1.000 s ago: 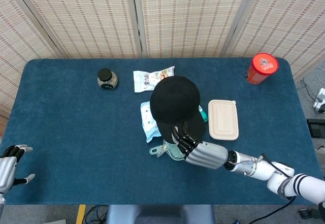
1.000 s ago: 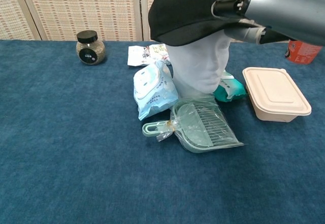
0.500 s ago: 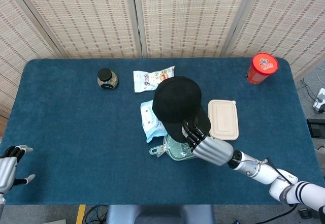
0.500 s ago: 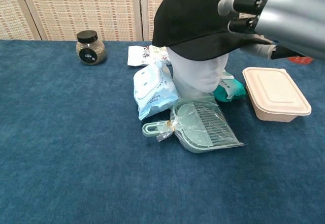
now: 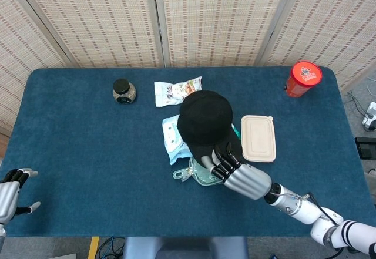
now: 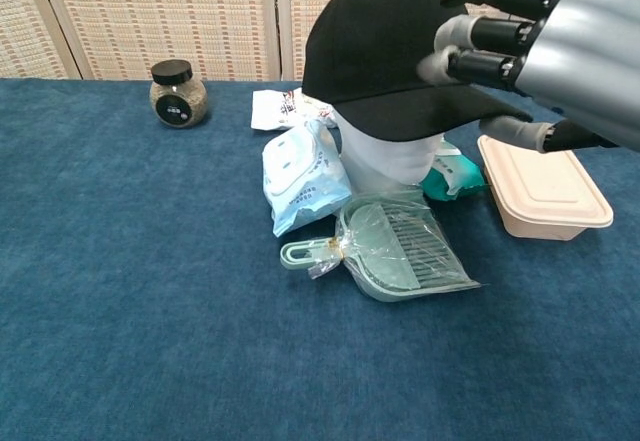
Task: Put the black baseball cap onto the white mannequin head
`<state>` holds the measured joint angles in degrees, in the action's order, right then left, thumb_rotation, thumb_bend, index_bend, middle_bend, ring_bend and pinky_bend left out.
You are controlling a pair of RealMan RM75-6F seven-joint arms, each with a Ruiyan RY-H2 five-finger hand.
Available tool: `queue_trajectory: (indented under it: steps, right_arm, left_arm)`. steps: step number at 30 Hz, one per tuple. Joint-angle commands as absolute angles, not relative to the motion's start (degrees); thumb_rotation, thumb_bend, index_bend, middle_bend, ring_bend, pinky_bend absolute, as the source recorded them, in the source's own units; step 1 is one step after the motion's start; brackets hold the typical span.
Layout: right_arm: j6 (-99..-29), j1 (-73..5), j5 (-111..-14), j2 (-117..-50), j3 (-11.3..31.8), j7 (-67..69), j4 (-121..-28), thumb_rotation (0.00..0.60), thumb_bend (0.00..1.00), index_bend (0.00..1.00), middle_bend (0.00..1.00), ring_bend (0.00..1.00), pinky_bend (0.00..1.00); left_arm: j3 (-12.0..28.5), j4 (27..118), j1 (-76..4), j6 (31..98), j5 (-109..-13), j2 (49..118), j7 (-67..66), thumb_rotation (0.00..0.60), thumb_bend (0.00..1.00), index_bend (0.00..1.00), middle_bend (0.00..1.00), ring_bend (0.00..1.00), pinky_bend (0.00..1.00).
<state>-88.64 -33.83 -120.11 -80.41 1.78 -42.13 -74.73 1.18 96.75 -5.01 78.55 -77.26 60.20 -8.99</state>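
The black baseball cap (image 5: 204, 118) sits over the top of the white mannequin head (image 6: 385, 166), brim pointing toward me and to the right. In the chest view the cap (image 6: 385, 46) covers the head down to the brow; only the face and neck show. My right hand (image 5: 238, 174) holds the brim from the front, fingers above it and thumb beneath, as the chest view shows (image 6: 550, 41). At the table's near left edge my left hand (image 5: 10, 193) hangs with fingers apart, holding nothing.
A green dustpan in plastic (image 6: 400, 251) lies in front of the head, a wipes pack (image 6: 298, 176) to its left, a teal packet (image 6: 455, 176) and beige lunch box (image 6: 543, 183) to its right. Behind are a snack packet (image 5: 176, 90), a jar (image 5: 123, 90) and a red can (image 5: 303, 78).
The cap has come down and shifted slightly right, settling lower over the mannequin head. My right hand moved with it. The left hand has not moved.
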Motion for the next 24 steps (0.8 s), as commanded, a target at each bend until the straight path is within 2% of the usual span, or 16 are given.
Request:
queue_trajectory:
  steps: [1,5,11,16,21,24]
  right_arm:
    - [-87.88,-32.85,-118.99,-80.01,1.74,-42.64,-76.09,0.600,0.20,0.00,0.33,0.20,0.33]
    - [-87.11,-31.81,-117.67,-79.73,1.67,-42.53,-77.36,0.600,0.13,0.00,0.31,0.19,0.33]
    - [-87.33,-28.99,-115.82,-78.11,1.54,-44.50,-80.80,0.600,0.12,0.00,0.28,0.17,0.31]
    - [-88.51,-24.33,-112.94,-74.68,1.08,-48.53,-87.59,0.600,0.12,0.00,0.26,0.16,0.30]
    - [-87.50,-20.75,-108.65,-68.86,0.63,-50.50,-94.88,0.600,0.07,0.00,0.26,0.16,0.30]
    - [-88.76,-17.75,-104.37,-66.95,0.66,-48.55,-97.88,0.600,0.07,0.00,0.26,0.16,0.30]
  left_arm:
    - [1.19,96.75,-5.06,78.48,-77.24,60.22,-9.05,0.600,0.02,0.28,0.24,0.16,0.41]
    - [1.18,96.71,-5.11,78.34,-77.10,60.27,-9.21,0.600,0.02,0.28,0.24,0.16,0.41]
    - [1.22,96.75,-5.05,78.42,-77.03,60.14,-9.05,0.600,0.02,0.28,0.24,0.16,0.41]
    - [1.22,96.86,-4.98,78.58,-77.10,60.03,-9.04,0.600,0.02,0.28,0.24,0.16,0.41]
    - [1.35,97.07,-4.88,78.91,-77.01,59.93,-9.13,0.600,0.02,0.28,0.24,0.16,0.41]
    - [1.47,97.11,-4.83,79.04,-76.83,59.87,-9.11,0.600,0.02,0.28,0.24,0.16,0.41]
